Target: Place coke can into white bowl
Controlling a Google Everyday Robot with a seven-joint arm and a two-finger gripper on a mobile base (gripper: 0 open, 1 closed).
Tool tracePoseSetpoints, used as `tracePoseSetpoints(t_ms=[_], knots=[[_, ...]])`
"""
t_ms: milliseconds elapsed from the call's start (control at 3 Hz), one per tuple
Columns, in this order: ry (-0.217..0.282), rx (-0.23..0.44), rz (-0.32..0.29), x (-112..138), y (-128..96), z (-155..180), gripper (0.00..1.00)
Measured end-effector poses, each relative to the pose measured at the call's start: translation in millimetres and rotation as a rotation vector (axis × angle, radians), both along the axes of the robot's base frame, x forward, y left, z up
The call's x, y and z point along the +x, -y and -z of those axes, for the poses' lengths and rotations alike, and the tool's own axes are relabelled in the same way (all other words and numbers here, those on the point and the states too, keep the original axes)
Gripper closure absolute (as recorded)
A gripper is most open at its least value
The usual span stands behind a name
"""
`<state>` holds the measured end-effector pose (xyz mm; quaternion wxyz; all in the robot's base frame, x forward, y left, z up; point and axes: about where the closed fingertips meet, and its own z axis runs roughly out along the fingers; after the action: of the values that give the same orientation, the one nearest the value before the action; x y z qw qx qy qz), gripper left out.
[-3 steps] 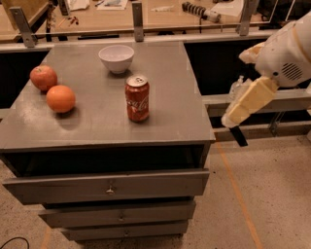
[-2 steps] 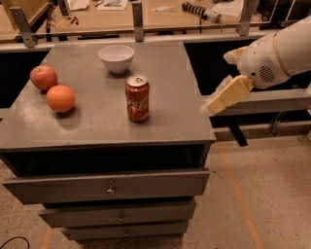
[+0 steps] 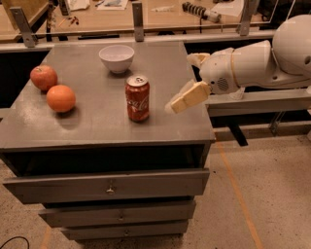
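Observation:
The coke can (image 3: 137, 98) stands upright near the middle of the grey cabinet top (image 3: 97, 124), red with white script and a silver top. The white bowl (image 3: 116, 58) sits empty behind it, toward the back edge. My gripper (image 3: 181, 82) hangs over the right part of the top, to the right of the can and apart from it. It is open and empty, with one cream finger (image 3: 188, 98) pointing down-left toward the can.
A red apple (image 3: 43, 78) and an orange (image 3: 61, 98) lie at the left of the top. My white arm (image 3: 252, 63) reaches in from the right. The cabinet has several drawers (image 3: 109, 185) below. A workbench (image 3: 160, 14) with clutter runs behind.
My gripper and arm have moved left, from beyond the cabinet's right edge to over its top, closer to the can. The can, bowl and fruit have not moved.

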<state>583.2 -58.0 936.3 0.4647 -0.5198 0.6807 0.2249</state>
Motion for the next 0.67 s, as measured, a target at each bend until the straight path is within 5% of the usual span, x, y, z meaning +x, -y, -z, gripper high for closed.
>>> tracePoseSetpoints(t_ms=[667], knots=[[-0.003, 0.019, 0.01, 3.1, -10.0, 11.6, 0.0]])
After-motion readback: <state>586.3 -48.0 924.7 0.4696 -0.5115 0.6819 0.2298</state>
